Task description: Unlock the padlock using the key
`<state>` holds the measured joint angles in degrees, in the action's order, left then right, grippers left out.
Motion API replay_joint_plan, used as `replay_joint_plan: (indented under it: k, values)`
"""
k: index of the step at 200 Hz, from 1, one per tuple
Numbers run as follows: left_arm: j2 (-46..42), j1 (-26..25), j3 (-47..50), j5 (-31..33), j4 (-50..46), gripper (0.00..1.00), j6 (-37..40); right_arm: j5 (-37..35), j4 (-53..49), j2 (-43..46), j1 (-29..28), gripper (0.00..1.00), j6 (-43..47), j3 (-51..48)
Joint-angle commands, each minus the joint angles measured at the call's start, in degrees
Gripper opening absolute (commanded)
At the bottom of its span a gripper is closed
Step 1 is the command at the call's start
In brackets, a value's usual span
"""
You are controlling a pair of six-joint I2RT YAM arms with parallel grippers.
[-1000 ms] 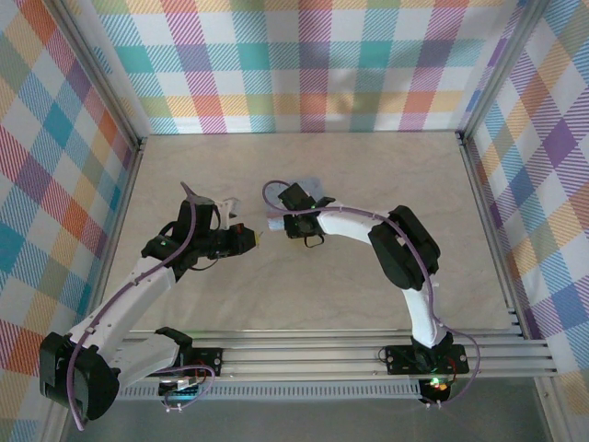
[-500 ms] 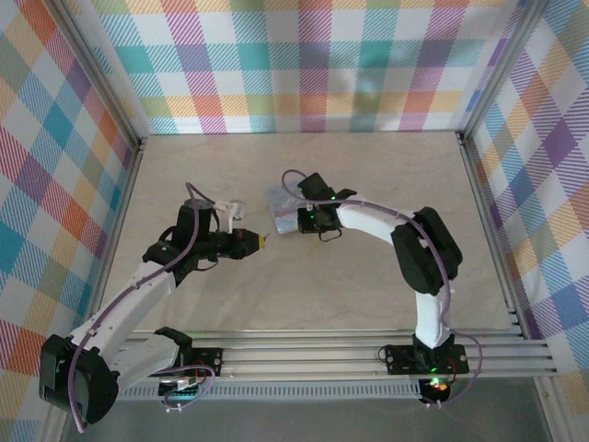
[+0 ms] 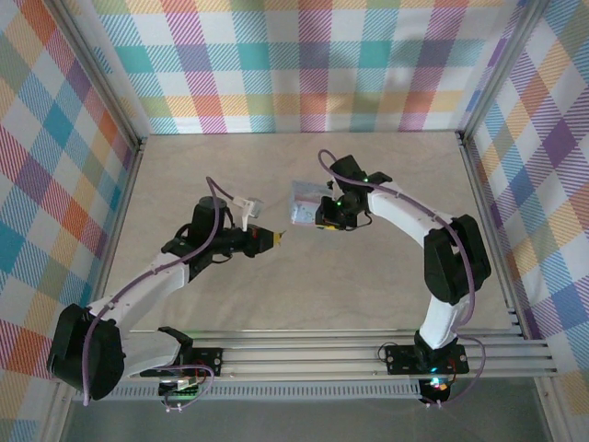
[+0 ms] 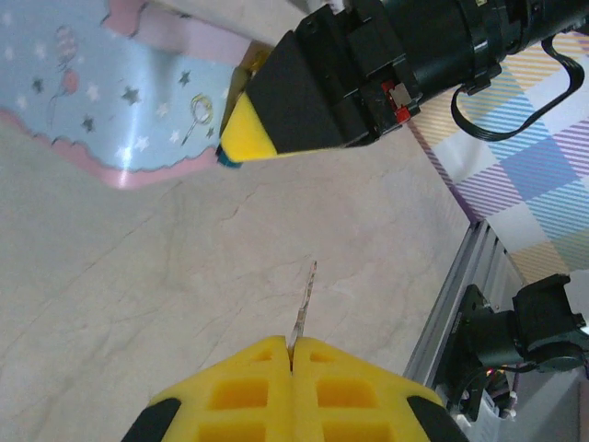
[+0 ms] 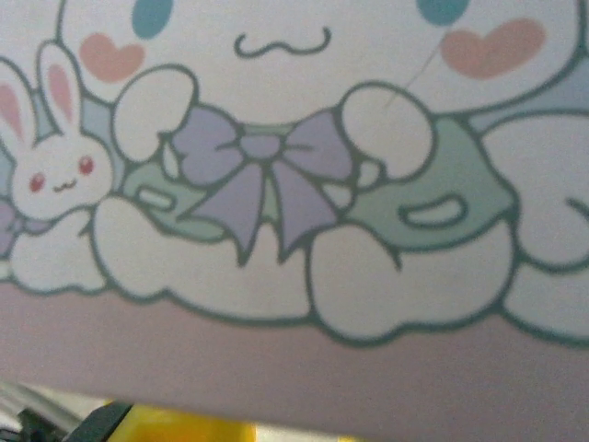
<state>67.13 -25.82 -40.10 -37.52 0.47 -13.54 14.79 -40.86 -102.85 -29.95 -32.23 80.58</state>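
Fingers of the left gripper (image 4: 291,350) press together on the key (image 4: 303,304), a thin blade jutting forward over the pale wooden table (image 4: 138,276). Ahead, apart from the key's tip, the right gripper (image 4: 237,133) sits against the pastel tin box (image 4: 110,101). The padlock (image 4: 225,158) shows as a dark bluish bit at its yellow pad. Whether those jaws clamp it, I cannot tell.
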Motion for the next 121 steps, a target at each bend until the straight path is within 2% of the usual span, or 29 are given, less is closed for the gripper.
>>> replay_joint_plan:
  k: [1, 32, 62, 121]
  values:
    - [0.39, -0.95, 2.98, -1.34, 10.32, 0.0, 1.61, 7.18, -7.1, -0.74, -0.01, 0.0, 0.3, 7.26]
    - [3.45, -1.57, 5.68, -3.1, 19.18, 0.0, 2.04, 10.64, -14.55, -3.85, 0.59, 0.0, 1.11, 14.73]
    - [7.52, -2.43, 5.35, -3.53, 23.38, 0.0, 2.55, 13.98, -20.27, -7.63, 0.93, 0.0, 1.98, 21.2]
    - [15.33, -2.52, 5.22, -0.91, 35.46, 0.0, -2.27, 15.45, -22.99, -10.18, 1.1, 0.0, 2.01, 24.33]
